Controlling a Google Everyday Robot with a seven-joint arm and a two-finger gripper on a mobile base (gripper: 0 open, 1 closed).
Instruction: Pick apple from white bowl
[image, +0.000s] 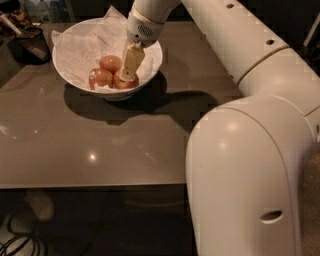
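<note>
1. The gripper (125, 75) is reaching down into the white bowl (67, 72) from the far right, with its pale yellow tip resting against the apple (131, 82). This view does not show whether the gripper is clasping the apple or released.

2. The apple is lying at the right side of the bowl's floor, close to the right wall. Two further apples are sitting beside it: one (111, 63) just behind, and one (100, 78) just to the left. All three are lying close together on the crumpled white paper (85, 45), which is rising above the far rim.

3. The bowl is standing on the far left part of the table (125, 145), set in from the left edge. A broad bare stretch of tabletop is lying between the bowl and the near edge.

4. The arm (240, 150) is filling the right side of the scene, with its large white housing overhanging the table's near right corner.

5. A dark mesh basket (30, 42) is standing to the left of the bowl, apart from it, at the table's far left corner.
</note>
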